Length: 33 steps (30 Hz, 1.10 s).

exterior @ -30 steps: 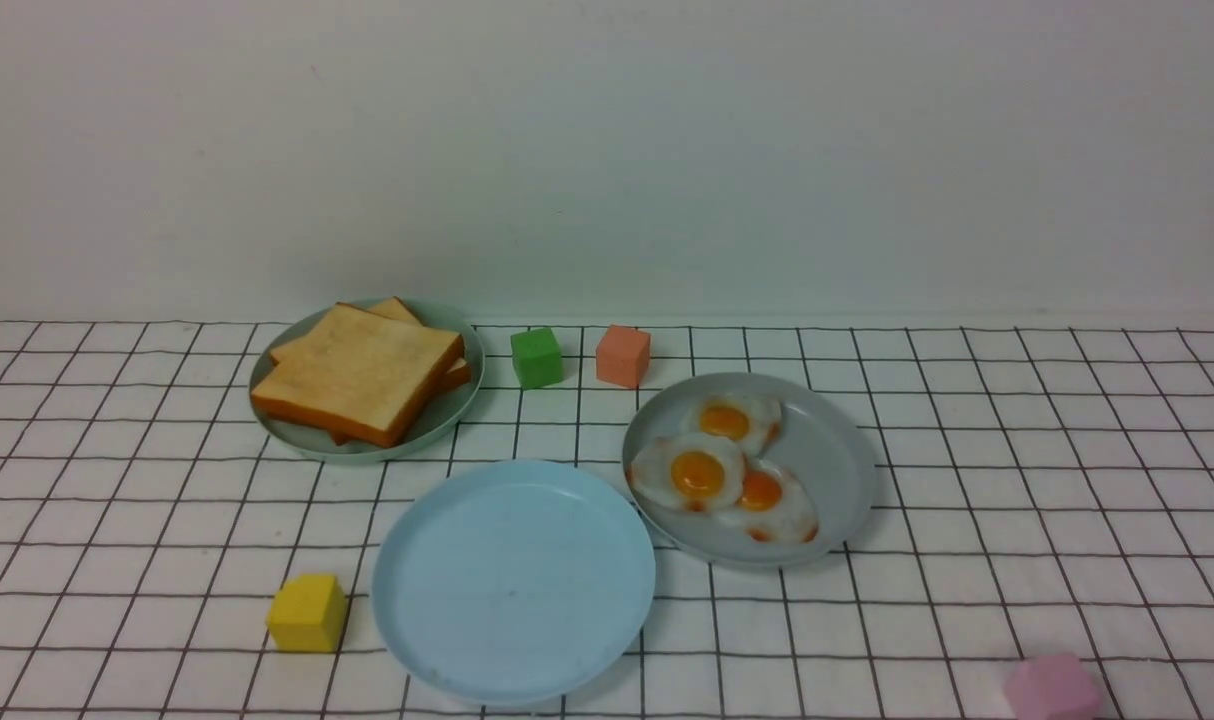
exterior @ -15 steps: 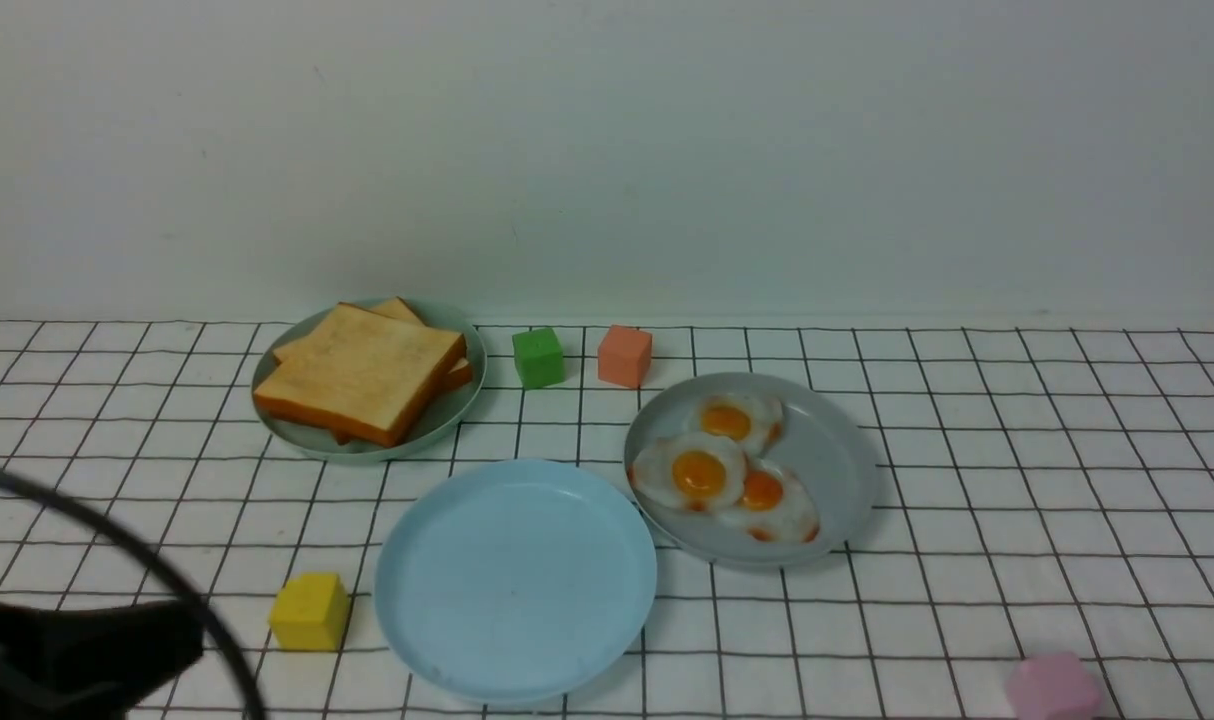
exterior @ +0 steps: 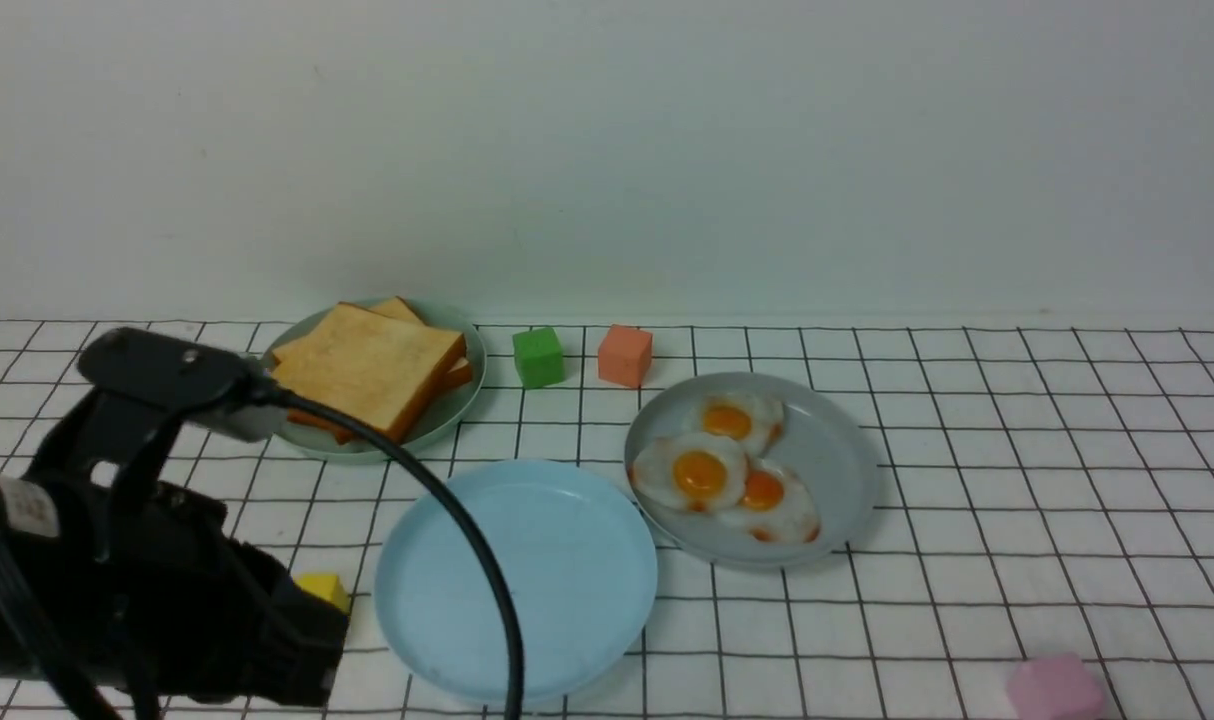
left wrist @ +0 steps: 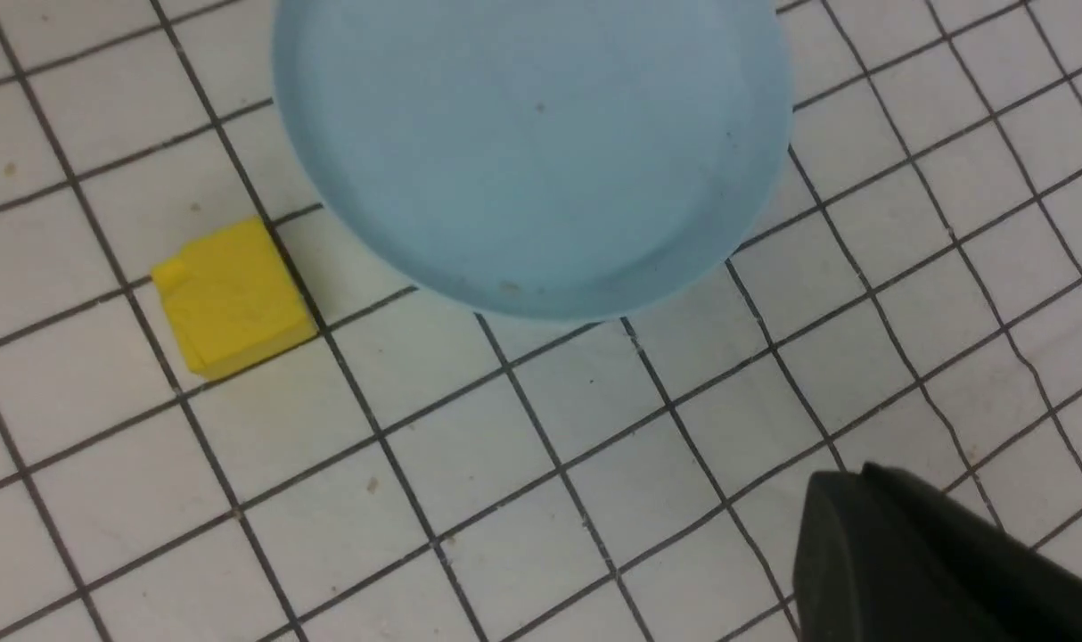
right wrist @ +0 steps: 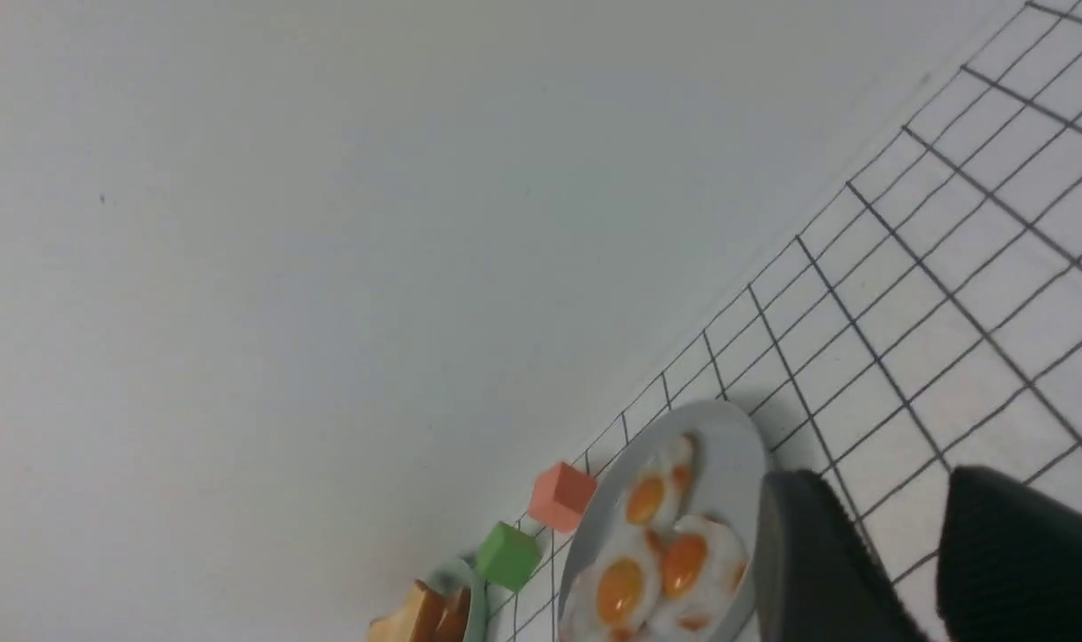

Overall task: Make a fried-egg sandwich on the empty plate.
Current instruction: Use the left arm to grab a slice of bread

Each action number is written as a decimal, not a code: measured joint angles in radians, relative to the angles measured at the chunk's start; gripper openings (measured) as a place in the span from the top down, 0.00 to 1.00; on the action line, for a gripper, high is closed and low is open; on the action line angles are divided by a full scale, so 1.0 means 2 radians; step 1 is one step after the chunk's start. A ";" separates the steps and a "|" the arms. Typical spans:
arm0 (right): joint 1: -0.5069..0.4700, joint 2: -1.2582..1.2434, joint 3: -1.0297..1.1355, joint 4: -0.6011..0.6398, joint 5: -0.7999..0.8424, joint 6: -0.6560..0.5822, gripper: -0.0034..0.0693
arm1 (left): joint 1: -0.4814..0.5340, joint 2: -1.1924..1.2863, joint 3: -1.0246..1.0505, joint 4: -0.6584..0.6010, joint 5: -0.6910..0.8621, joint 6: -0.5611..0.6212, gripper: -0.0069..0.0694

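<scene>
The empty sky-blue plate [exterior: 515,580] lies front centre and also shows in the left wrist view [left wrist: 532,152]. Two toast slices [exterior: 362,372] are stacked on a pale green plate [exterior: 467,385] at the back left. Three fried eggs [exterior: 722,468] lie on a grey-blue plate [exterior: 832,470] to the right; they also show in the right wrist view [right wrist: 657,562]. My left arm [exterior: 167,590] hangs at the front left beside the blue plate; its gripper [left wrist: 848,486] looks shut and empty. My right gripper [right wrist: 897,499] is open and empty, outside the front view.
A yellow cube [exterior: 319,588] sits left of the blue plate, half hidden by my left arm, and shows in the left wrist view [left wrist: 229,299]. A green cube [exterior: 538,356] and an orange-pink cube [exterior: 624,355] stand at the back. A pink cube [exterior: 1052,688] sits front right.
My left arm has come into the front view from the lower left, moved forward, and now covers part of the yellow cube. Plates and food have not moved.
</scene>
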 joint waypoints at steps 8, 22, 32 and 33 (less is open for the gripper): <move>0.039 0.083 -0.172 -0.039 0.237 -0.114 0.77 | -0.015 0.083 -0.083 0.041 -0.010 -0.056 0.93; 0.126 0.326 -0.424 -0.164 0.449 -0.201 0.95 | -0.015 0.295 -0.294 0.142 0.015 -0.126 0.93; 0.141 0.328 -0.432 -0.167 0.439 -0.205 0.94 | 0.017 0.439 -0.441 0.258 0.056 -0.230 0.85; 0.142 0.328 -0.432 -0.167 0.439 -0.205 0.94 | 0.024 0.448 -0.448 0.255 0.060 -0.223 0.84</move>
